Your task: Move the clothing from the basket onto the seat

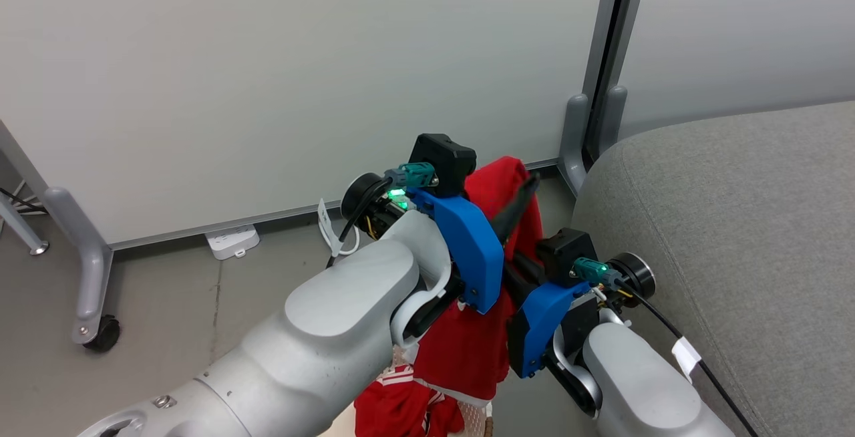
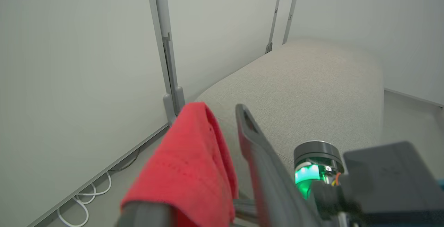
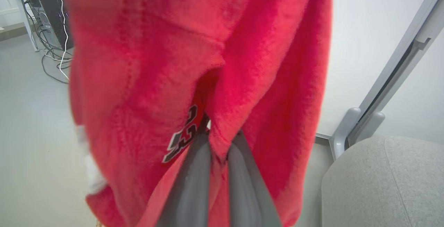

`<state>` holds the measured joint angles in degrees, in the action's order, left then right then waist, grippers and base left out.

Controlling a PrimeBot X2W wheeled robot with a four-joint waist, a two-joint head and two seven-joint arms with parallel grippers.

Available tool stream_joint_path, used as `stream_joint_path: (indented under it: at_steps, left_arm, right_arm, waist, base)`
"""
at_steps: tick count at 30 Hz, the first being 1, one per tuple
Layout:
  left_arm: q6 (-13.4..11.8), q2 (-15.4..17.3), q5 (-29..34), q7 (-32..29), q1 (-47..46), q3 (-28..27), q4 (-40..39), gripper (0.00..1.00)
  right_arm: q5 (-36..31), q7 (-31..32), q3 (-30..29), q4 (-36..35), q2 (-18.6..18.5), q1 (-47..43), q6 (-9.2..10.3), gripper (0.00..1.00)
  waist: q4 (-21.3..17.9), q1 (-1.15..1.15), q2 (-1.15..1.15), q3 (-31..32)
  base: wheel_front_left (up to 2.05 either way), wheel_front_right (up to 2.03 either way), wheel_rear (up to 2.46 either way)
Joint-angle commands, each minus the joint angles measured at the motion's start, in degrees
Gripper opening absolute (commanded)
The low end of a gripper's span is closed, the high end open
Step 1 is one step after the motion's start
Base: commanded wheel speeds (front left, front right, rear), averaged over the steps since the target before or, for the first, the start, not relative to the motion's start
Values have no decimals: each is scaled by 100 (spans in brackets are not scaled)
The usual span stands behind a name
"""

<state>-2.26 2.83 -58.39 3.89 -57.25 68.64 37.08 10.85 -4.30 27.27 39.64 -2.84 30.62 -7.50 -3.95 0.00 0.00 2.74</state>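
Red soft jersey [image 3: 156, 64] pinched by right tool [image 3: 220, 140]; left tool [image 2: 219, 112] spread, cloth-draped.

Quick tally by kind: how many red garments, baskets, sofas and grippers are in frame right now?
Red garments: 2 (lifted garment, striped garment)
Basket: 1
Sofa: 1
Grippers: 2 (left gripper, right gripper)
Total: 6

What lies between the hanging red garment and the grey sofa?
A strip of bare floor, with the partition's grey foot behind it, separates the red garment from the sofa, in the right wrist view.
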Motion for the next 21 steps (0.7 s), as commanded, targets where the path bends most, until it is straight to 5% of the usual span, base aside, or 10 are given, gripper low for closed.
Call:
stream_joint_path:
  at_steps: [1, 16, 21]
  left_arm:
    - [22, 11, -17, 29, -74, 3, 28, 100]
    - [-53, 15, 18, 267, -78, 125, 115, 100]
    - [-115, 237, 38, 637, 211, 73, 79, 100]
  right_arm:
    - [-13, -32, -14, -18, -8, -39, 2, 0]
    - [-84, -82, -93, 32, -8, -13, 2, 0]
    - [-85, -120, -230, 37, -7, -56, 2, 0]
  waist:
    - [2, 0, 0, 0]
    - [45, 0, 0, -22]
    - [54, 0, 0, -32]
  base:
    - [0, 0, 0]
    - [0, 0, 0]
    - [0, 0, 0]
